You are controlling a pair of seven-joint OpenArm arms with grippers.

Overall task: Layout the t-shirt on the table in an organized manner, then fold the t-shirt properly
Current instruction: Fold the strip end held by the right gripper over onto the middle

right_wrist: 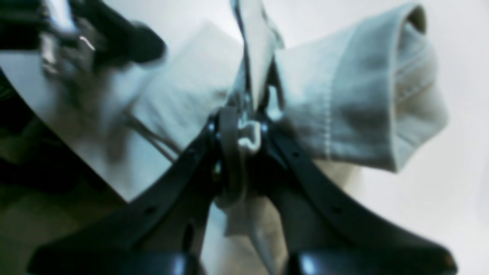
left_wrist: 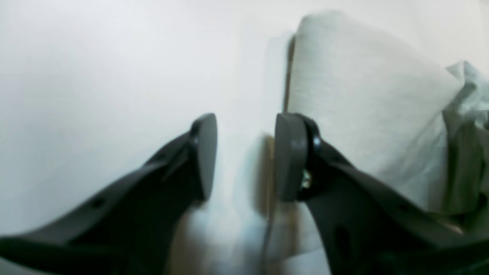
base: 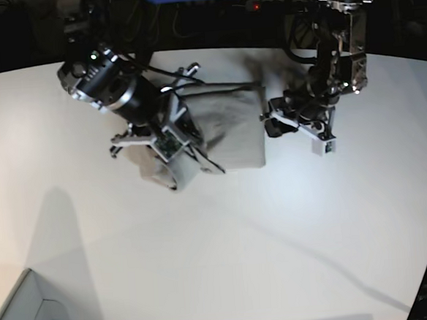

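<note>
pinching t-shirt (right_wrist: 344,99): right pincer (right_wrist: 244,133)

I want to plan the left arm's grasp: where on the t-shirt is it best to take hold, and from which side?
Probably the straight side edge of the t-shirt nearest the left gripper. It lies flat on the table beside the open jaws, so approach from the bare-table side and pinch that edge; the right gripper holds the opposite part.

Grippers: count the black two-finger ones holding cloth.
1. The right gripper pinches the grey-beige cotton t-shirt. The left gripper is open beside the shirt's edge, over the white table.
</note>
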